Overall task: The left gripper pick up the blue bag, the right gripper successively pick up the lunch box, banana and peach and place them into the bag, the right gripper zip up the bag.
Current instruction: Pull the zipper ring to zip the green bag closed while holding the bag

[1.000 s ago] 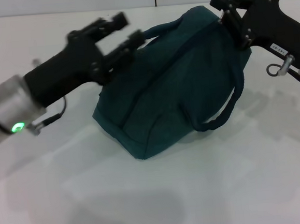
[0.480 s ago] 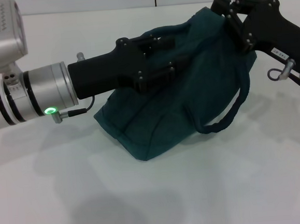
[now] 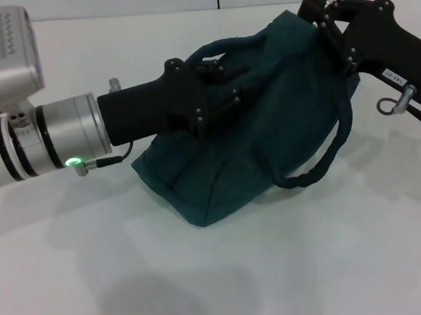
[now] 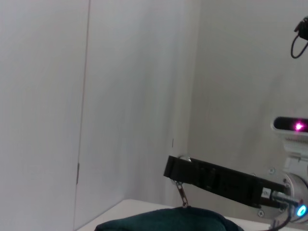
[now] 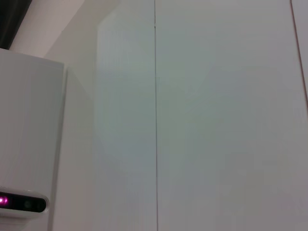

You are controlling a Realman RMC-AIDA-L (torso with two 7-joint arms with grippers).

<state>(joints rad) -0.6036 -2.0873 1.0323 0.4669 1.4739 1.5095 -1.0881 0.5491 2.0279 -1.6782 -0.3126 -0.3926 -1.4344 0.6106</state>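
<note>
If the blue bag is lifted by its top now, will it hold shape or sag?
The blue bag would probably sag: its fabric slumps in folds on the table, and its handle droops loosely. It bulges, so it may feel weighty. The left tool presses into it, the right tool at its top corner.

Black screw-studded left pincer (image 3: 223,91), silver wrist, green light, thin cable, black right pincer (image 3: 323,13)

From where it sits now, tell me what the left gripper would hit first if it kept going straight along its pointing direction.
The left gripper already lies against the dark teal fabric bag, pointing across its top, so it would push into the bag; beyond that, likely the right gripper, though depth is unclear.
</note>
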